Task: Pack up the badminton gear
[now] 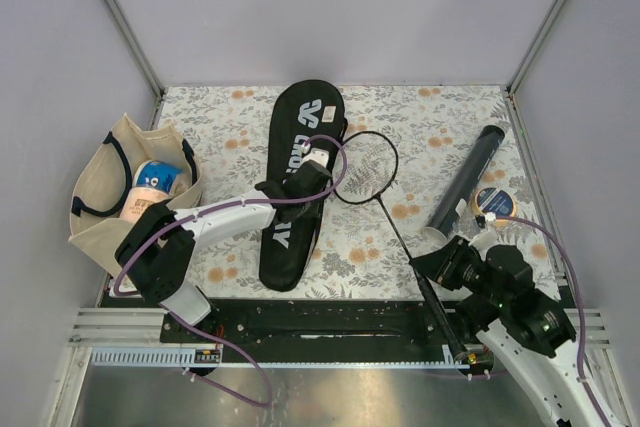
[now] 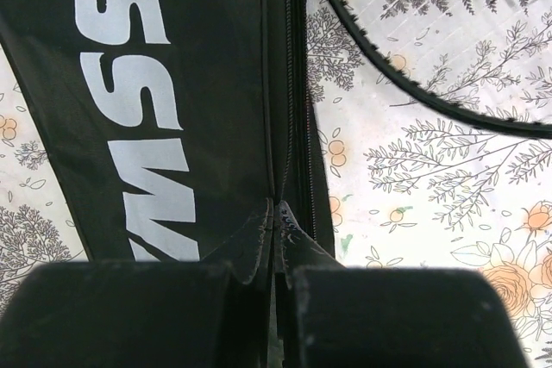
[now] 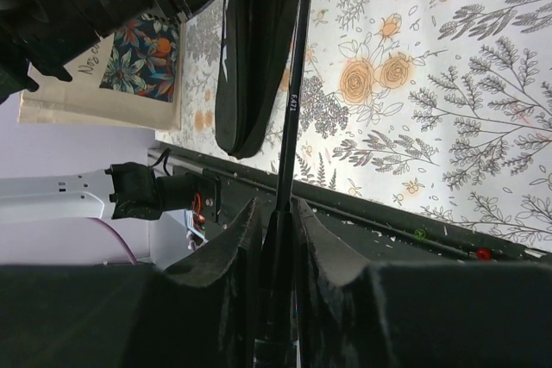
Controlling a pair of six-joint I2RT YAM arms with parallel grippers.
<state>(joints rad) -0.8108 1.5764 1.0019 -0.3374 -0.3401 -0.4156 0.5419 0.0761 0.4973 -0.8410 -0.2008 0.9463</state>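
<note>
Nearest you, at about 5 o'clock, your right gripper (image 3: 278,230) is closed partway on the racquet (image 3: 292,105), a finger pressed to each side of the thin black shaft just above the handle. The racquet is tilted, its handle end raised above the floral table (image 1: 440,117), its long axis running from the handle at 5 o'clock over the black base rail to the round head at 11 o'clock, which ends just beside the cover.

Further in, towards the middle, your left gripper (image 2: 274,239) is fully closed and pinches the zip seam on the right edge of the black cover (image 1: 300,127). The cover lies flat with its narrow end near you and its wide end far, its long axis close to 6 to 12 o'clock, leaning slightly towards 1.

At 2 o'clock the black tube (image 1: 465,182) lies pointing towards 1 o'clock, with the tape roll (image 1: 490,200) just beside it. The beige tote bag (image 1: 100,217) sits at 9 o'clock, well apart from the racquet
</note>
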